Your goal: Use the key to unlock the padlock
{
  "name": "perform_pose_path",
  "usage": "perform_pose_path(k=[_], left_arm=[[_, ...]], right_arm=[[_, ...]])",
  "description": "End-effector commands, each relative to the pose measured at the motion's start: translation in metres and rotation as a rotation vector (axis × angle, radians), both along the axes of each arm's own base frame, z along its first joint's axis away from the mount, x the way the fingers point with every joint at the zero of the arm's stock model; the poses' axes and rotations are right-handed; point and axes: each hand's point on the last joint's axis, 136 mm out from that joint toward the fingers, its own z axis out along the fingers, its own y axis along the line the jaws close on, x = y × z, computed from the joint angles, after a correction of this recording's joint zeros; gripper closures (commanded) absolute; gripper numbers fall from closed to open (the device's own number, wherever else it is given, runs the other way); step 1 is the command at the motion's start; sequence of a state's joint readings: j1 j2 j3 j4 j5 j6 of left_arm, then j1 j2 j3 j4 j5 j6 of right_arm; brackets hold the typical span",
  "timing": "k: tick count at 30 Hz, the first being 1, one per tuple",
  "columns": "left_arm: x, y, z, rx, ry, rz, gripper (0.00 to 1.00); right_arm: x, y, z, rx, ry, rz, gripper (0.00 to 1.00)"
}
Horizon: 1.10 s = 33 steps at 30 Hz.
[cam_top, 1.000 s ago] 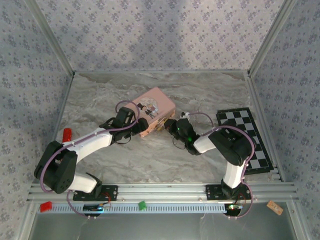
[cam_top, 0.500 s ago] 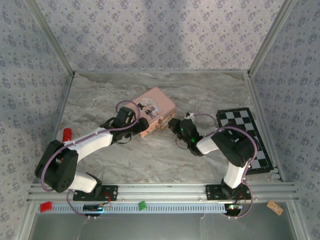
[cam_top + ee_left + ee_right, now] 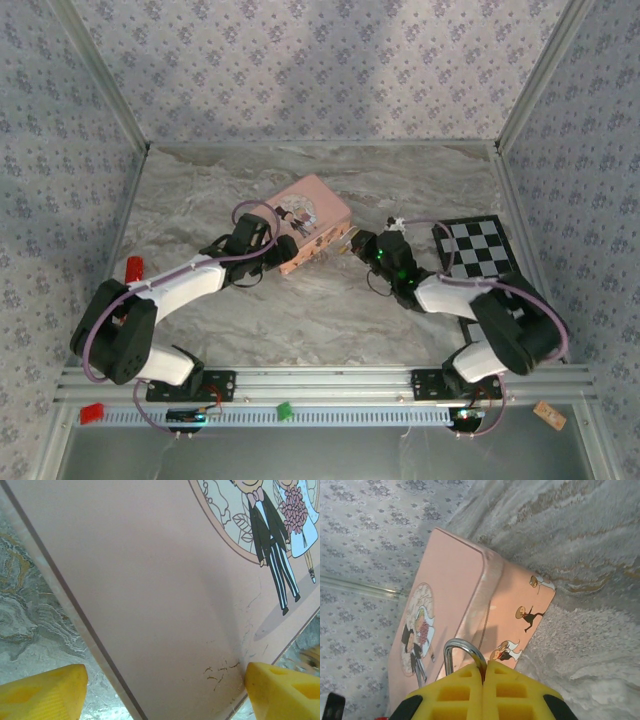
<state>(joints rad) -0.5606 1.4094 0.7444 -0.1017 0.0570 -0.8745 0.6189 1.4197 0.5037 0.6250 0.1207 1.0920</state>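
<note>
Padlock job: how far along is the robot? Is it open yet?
Yes. Done: the right jaws are pinched shut on the padlock, with its silvery shackle loop poking out between them. In hand: the left jaws stand open astride a corner of the pink tin. Left: carrying the padlock away and setting it down.

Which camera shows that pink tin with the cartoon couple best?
The right wrist view: the pink tin shows its lid, picture and a decorated side. In the top external view the pink tin looks small; the left wrist view is so close that its lid is cropped.
</note>
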Motion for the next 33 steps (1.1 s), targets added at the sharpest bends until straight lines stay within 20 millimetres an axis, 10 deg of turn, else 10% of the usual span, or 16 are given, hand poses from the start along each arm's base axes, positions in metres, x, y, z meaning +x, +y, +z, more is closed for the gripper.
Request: perform_pose_path(k=[1, 16, 33], left_arm=[[-0.001, 0.012, -0.014, 0.062, 0.048, 0.004, 0.18], [0.02, 0.042, -0.01, 0.114, 0.055, 0.03, 0.18], [0.008, 0.065, 0.019, 0.138, -0.041, 0.033, 0.17]], right_arm=[[-0.02, -0.024, -0.017, -0.216, 0.046, 0.035, 1.0], [-0.078, -0.083, 0.015, -0.489, 0.085, 0.168, 1.0], [-0.105, -0.12, -0.009, -0.686, 0.304, 0.216, 1.0]])
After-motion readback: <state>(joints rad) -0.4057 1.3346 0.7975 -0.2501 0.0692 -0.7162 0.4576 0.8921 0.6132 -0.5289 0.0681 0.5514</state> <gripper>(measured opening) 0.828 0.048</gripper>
